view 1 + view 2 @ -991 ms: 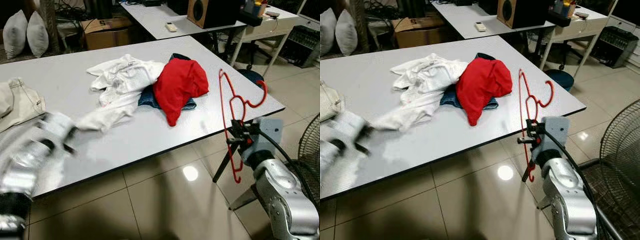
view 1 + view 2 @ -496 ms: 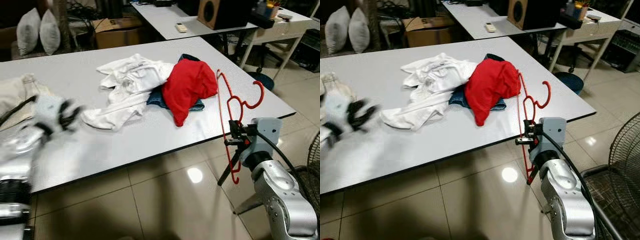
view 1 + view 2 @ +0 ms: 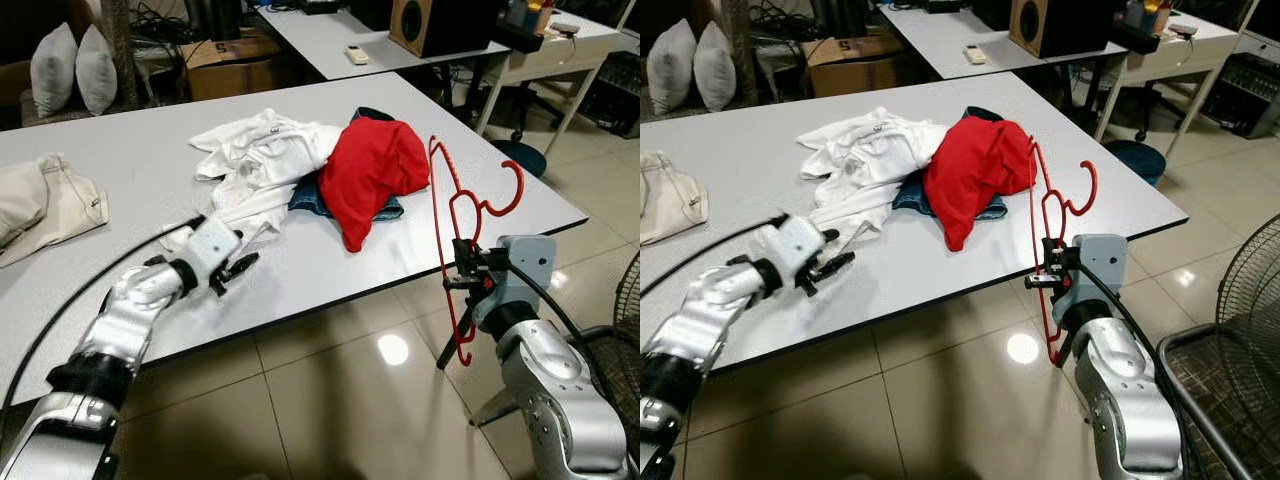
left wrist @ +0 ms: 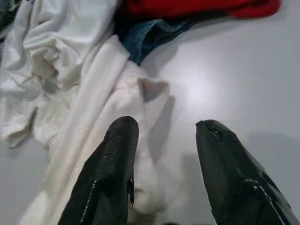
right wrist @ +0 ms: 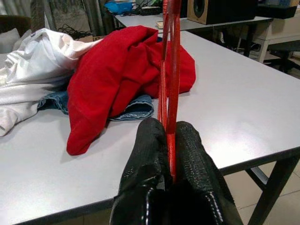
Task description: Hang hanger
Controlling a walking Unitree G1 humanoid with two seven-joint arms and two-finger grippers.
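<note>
Hanger: thin red plastic hanger (image 3: 462, 228), curved hook pointing sideways, held upright off the front right corner of the surface.
Right gripper: right gripper (image 5: 169, 140), textured black fingers pinched tight on the hanger's bar.
Left gripper: left gripper (image 4: 164, 140), textured fingers parted, low over the surface at the edge of the white garment.
Clothes: crumpled white garment (image 3: 255, 160); red garment (image 3: 365, 170) draped over folded blue denim (image 4: 150, 35).
Surface: smooth grey surface (image 3: 130, 160), dark-edged.
</note>
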